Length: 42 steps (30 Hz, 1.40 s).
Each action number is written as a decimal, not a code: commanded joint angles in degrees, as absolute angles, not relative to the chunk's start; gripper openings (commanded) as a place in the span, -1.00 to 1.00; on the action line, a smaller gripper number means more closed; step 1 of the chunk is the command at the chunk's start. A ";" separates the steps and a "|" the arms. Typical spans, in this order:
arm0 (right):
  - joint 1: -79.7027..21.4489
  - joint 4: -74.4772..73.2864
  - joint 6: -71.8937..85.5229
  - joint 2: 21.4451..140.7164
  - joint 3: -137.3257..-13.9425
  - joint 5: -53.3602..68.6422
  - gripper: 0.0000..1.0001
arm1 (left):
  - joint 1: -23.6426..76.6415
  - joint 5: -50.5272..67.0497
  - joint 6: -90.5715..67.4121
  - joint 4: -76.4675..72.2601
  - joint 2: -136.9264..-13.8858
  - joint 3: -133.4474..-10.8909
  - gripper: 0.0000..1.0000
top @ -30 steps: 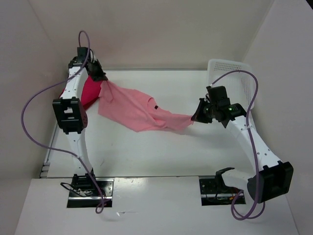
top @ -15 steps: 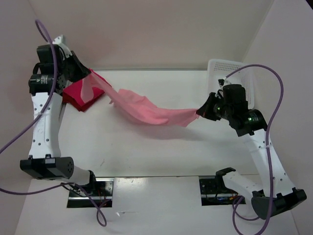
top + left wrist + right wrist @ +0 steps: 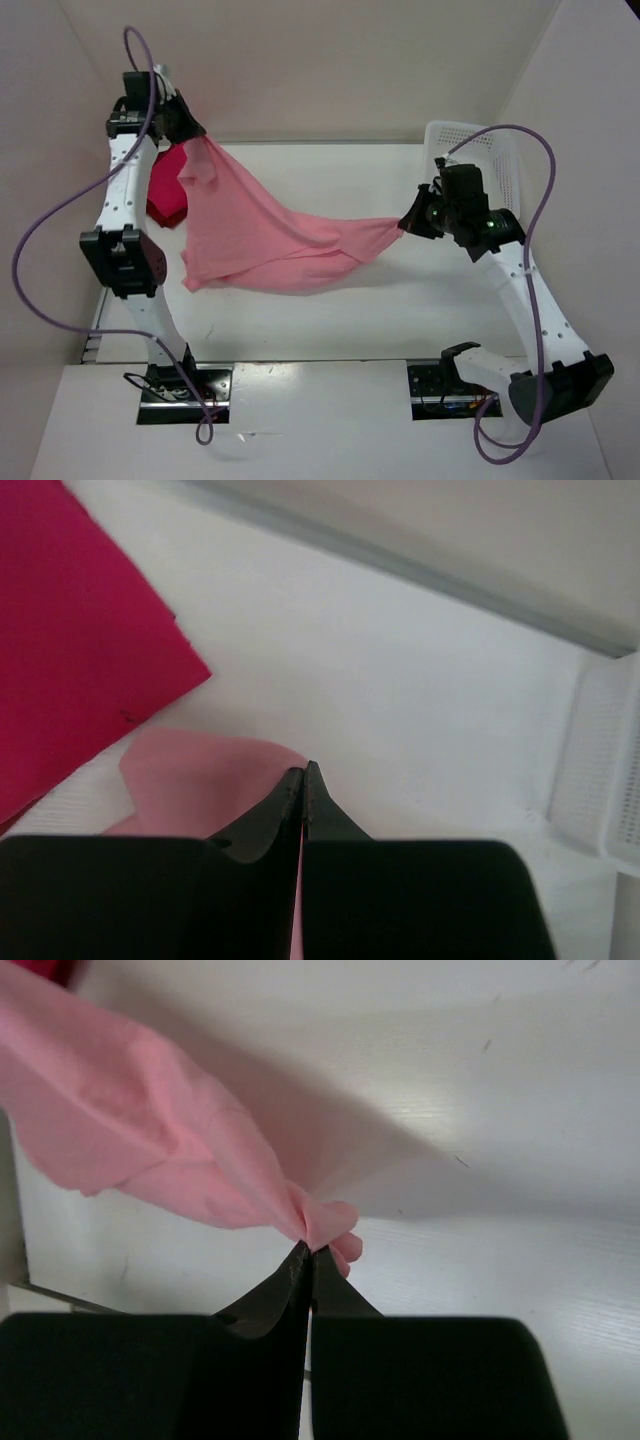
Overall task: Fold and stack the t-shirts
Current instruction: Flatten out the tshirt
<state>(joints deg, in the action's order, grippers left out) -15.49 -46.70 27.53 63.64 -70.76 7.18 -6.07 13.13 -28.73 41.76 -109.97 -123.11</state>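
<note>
- The left gripper (image 3: 190, 135) is clenching one end of the light salmon t-shirt (image 3: 270, 240), high over the far-left corner of the desk (image 3: 350, 310).
- In the left wrist view its jaws are pressed together with a sliver of pink cloth between them.
- The right gripper (image 3: 405, 225) is pinching the opposite end, bunched into a small knot at its tips, just in front of the white basket (image 3: 500, 150).
- The shirt is hanging between the two arms as a sloping sheet, high on the left. Its lower edge is sagging toward the desk, and I cannot tell whether it is touching.
- Holding both ends apart looks meant to shake the cloth open so it can be laid flat for folding.
- The crimson-pink t-shirt (image 3: 165, 190) is lying flat with clean, straight edges at the far left, behind the left arm. It looks already folded, and is probably the start of the stack.
- Compared with half a second ago, the left arm is now reaching up and in, rather than being swung out to the left.
- The shirt was then a narrow, twisted band. Now it is spreading into a broad panel.
- A full second back it was lower, with the collar label showing.
- The right gripper is barely shifting from its spot by the basket.
- The salmon shirt is not yet folded, so it is still waiting to join the stack.
</note>
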 commanded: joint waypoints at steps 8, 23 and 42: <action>-14.50 -40.08 26.63 69.87 -70.75 4.31 -0.99 | 1.93 14.33 -28.83 42.69 -133.13 -133.75 -0.10; -13.45 -37.88 27.16 67.59 -61.88 10.11 -0.99 | -0.35 13.78 -40.68 22.42 -74.28 -50.84 -0.85; -13.45 -38.94 28.21 64.78 -59.59 11.69 -0.99 | -0.35 2.91 -58.89 11.51 -69.70 -34.98 -0.34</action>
